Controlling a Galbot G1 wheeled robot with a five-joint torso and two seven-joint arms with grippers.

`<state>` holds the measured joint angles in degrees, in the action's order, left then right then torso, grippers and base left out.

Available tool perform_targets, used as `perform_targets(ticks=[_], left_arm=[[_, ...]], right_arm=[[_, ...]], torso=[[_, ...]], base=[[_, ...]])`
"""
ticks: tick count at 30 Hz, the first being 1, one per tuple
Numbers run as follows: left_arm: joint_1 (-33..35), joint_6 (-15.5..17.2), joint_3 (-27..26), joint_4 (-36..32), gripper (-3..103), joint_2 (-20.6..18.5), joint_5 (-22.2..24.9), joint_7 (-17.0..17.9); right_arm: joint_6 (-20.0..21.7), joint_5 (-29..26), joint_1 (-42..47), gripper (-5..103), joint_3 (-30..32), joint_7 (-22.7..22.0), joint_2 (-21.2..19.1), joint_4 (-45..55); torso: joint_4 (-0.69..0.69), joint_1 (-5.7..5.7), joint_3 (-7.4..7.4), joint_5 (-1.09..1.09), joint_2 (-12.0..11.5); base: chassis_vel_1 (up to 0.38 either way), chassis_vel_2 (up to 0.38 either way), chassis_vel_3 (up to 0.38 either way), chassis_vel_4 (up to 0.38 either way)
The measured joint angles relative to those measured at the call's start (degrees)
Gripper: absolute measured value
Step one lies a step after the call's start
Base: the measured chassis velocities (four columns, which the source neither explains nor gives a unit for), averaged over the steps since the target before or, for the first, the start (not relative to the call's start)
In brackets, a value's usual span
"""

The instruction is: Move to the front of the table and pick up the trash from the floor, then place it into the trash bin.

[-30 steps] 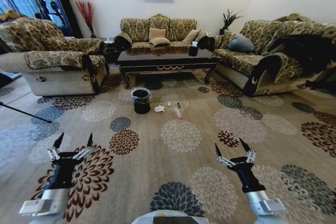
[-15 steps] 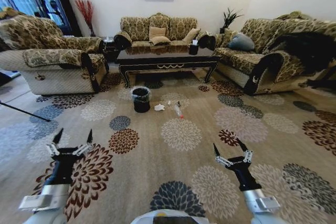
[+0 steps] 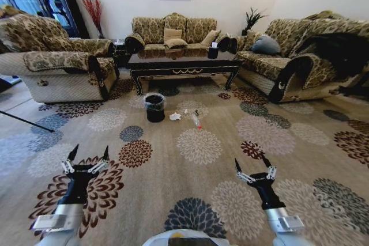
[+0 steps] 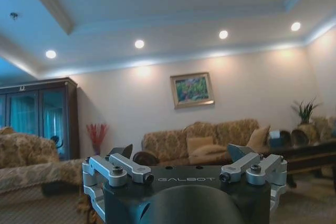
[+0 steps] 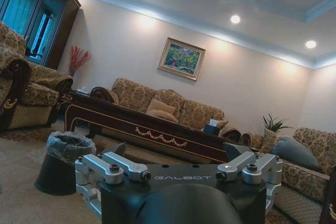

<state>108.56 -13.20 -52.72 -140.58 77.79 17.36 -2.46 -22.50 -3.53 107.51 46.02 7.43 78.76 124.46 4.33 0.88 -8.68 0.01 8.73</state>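
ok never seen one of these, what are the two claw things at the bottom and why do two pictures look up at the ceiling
Those claws are the robot's two grippers, seen from a camera on its head looking down at the floor. The left gripper and the right gripper both hang open over the carpet, holding nothing.

The other two pictures come from cameras mounted on each wrist, so they look out past the gripper's dark body into the room, ceiling included.

Ahead stands the table, with sofas around it. In front of it on the carpet sit the trash bin and, beside it, the trash: a white paper wad and a clear bottle. The bin also shows in the right wrist view, with the table behind it.
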Motion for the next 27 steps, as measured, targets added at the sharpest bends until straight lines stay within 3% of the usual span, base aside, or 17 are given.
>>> perform_targets(ticks=[14, 27], left_arm=[[-0.05, 0.53, 0.25, -0.94, 100, 0.23, -0.2, 0.06], [-0.4, -1.79, 2.51, 7.21, 100, 1.26, -3.7, 0.2]], right_arm=[[-0.48, 0.21, -0.32, 100, -0.21, 0.58, 0.09, -0.74], [-1.99, -1.77, -0.5, 100, -0.69, 0.54, 0.21, -1.37]], torso=[[0.0, -0.55, 2.49, -0.01, -3.05], [0.0, -0.85, 5.14, -0.01, -6.07]], base=[[0.0, 0.0, 0.0, 0.0], [0.0, 0.0, 0.0, 0.0]])
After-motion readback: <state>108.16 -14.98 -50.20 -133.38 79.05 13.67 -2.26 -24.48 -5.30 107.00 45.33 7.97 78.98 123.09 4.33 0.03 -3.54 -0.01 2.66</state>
